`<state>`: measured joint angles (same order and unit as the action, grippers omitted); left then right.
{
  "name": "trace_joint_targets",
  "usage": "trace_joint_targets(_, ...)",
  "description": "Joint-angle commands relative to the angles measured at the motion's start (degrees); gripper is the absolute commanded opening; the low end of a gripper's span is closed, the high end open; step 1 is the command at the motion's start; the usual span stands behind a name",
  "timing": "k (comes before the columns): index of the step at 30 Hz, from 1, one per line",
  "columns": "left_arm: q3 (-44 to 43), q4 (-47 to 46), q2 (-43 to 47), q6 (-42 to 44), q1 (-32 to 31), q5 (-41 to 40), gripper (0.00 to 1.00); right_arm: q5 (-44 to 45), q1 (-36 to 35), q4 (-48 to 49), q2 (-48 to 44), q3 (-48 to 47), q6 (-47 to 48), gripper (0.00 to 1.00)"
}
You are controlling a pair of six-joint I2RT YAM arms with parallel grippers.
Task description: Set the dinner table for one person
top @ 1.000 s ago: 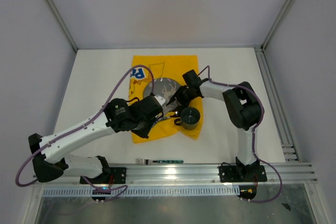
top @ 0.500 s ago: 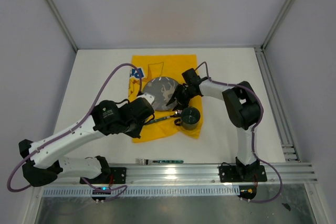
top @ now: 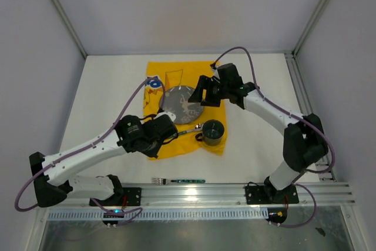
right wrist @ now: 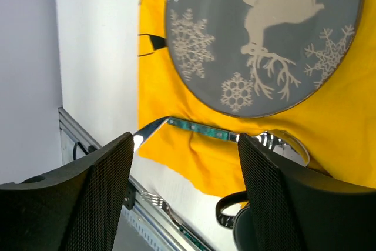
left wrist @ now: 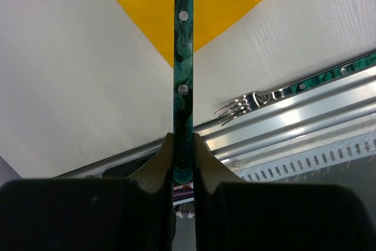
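Observation:
The dinner table (top: 106, 86) is the white tabletop, with a yellow cloth (top: 158, 74) at its middle. A grey deer-printed plate (top: 182, 105) and a dark green mug (top: 212, 132) sit on the cloth. My left gripper (top: 169, 133) is shut on the end of a green-handled utensil (left wrist: 184, 57), whose steel end points towards the plate. In the right wrist view a green handle (right wrist: 202, 129) crosses the cloth below the plate (right wrist: 264, 27). My right gripper (top: 202, 95) hangs open over the plate's right rim with nothing between its fingers (right wrist: 100, 192).
A fork (top: 179, 179) with a green handle lies along the near edge by the metal rail (top: 235, 191). It also shows in the left wrist view as the fork (left wrist: 241, 106). The cloth's near left corner (left wrist: 194, 39) is close under the held utensil.
My right gripper has opened wider and drawn up and back, from between plate and mug to the plate's right rim. My left gripper still holds the utensil and has shifted slightly to the left.

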<state>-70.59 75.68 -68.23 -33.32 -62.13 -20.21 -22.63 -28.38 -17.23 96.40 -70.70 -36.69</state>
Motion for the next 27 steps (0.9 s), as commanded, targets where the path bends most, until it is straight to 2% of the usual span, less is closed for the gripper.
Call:
trace_joint_targets(1,0.01,-3.69,-1.72,2.73,0.08,-0.01,0.0,0.66,-0.01,-2.27,-8.04,-0.24,3.47,0.76)
trace_joint_targets(6,-1.48,-5.45,-3.84,4.4,0.34,-3.17,0.0,-1.09,-1.32,-5.52,-18.51,7.93,4.07,0.76)
trace_joint_targets(8,-2.44,-5.54,-4.98,4.14,0.87,-5.63,0.0,0.74,-3.77,-7.54,-23.94,11.7,5.56,0.76)
trace_joint_targets(12,-5.52,-6.51,-5.43,2.65,2.71,-10.63,0.0,8.21,-9.84,-14.66,-32.58,17.07,6.98,0.76)
trace_joint_targets(18,-10.79,-6.25,-5.34,0.27,4.12,-18.19,0.0,18.57,-17.66,-19.42,-42.24,23.75,0.48,0.76)
trace_joint_targets(23,-12.38,-6.86,-4.72,0.36,4.21,-17.24,0.0,29.47,-19.08,-19.33,-43.23,27.62,-1.98,0.76)
trace_joint_targets(27,-12.64,-7.48,-3.49,0.01,4.21,-17.15,0.0,34.41,-19.08,-16.78,-40.51,28.59,0.64,0.76)
